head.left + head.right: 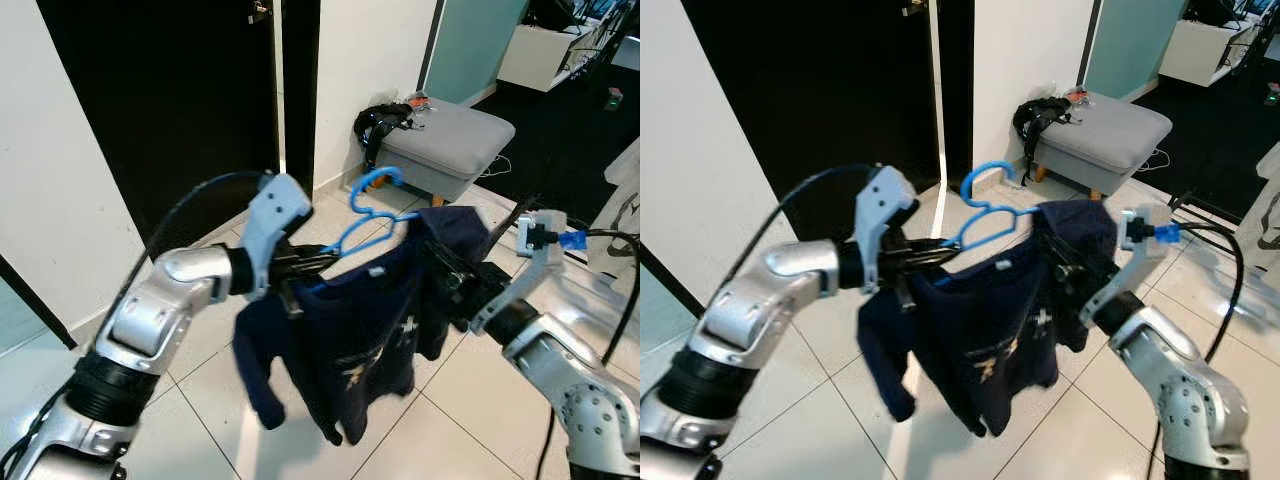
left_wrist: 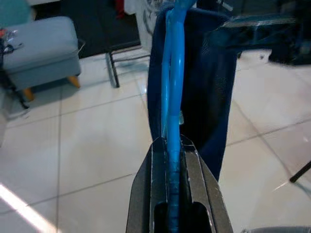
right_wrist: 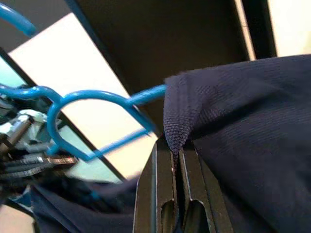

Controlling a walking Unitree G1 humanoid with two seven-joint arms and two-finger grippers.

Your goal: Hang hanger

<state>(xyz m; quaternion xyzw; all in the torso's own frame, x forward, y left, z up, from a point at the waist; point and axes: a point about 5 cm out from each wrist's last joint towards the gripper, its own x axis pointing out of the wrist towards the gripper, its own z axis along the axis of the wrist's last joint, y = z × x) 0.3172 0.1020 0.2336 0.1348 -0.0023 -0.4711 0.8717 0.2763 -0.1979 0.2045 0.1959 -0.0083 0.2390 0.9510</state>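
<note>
left pincer [image 2: 170, 160] clamps hanger [image 1: 365, 215] | right pincer [image 3: 176, 155] pinches shirt [image 1: 370, 320]

Both arms raised forward, elbows bent.
Left end effector [image 2: 174, 160] is clamped tight; right end effector [image 3: 177, 160] is pinched closed, the two facing each other.

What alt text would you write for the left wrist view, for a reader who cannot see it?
The left gripper is shut on a blue hanger that carries a dark navy shirt. Behind lie a white tiled floor and a grey footstool.
</note>
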